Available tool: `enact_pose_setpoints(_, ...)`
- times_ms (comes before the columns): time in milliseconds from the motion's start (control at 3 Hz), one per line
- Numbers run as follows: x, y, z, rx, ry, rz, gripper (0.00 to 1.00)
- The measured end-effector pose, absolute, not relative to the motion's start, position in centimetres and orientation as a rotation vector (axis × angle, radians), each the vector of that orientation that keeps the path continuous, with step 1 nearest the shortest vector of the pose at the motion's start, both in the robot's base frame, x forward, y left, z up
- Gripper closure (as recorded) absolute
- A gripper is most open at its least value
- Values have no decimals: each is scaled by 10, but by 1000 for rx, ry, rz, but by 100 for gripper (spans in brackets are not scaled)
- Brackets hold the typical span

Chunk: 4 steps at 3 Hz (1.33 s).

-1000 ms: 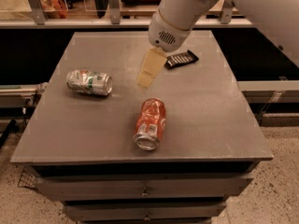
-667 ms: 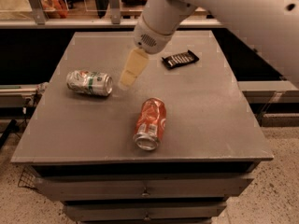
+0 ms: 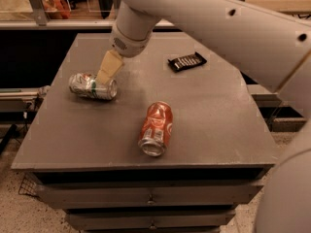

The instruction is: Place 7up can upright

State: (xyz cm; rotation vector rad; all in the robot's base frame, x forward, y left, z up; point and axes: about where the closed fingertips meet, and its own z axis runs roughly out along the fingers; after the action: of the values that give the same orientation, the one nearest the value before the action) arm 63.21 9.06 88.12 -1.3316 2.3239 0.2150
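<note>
We swung our gripper (image 3: pixel 103 77) left and downward from the frame's upper middle until it met the lying silver-white aluminium 7up can (image 3: pixel 82 85) at centre left.

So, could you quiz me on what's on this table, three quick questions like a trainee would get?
1. True or false: the 7up can stands upright on the table.
2. Which thing is the gripper closest to? A) the orange-red can B) the 7up can C) the dark snack bar
3. Fill in: the orange-red can lies on its ____.

Key:
1. False; it lies on its side.
2. B; the gripper is down at the 7up can, well away from the other two.
3. side
</note>
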Motion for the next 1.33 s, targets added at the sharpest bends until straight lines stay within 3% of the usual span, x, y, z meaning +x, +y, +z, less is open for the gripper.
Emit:
enact_pose_setpoints(667,628,139,858,-1244,2431,277,0)
enact_pose_setpoints(1333,606,190,833,-1439,2409,306,0)
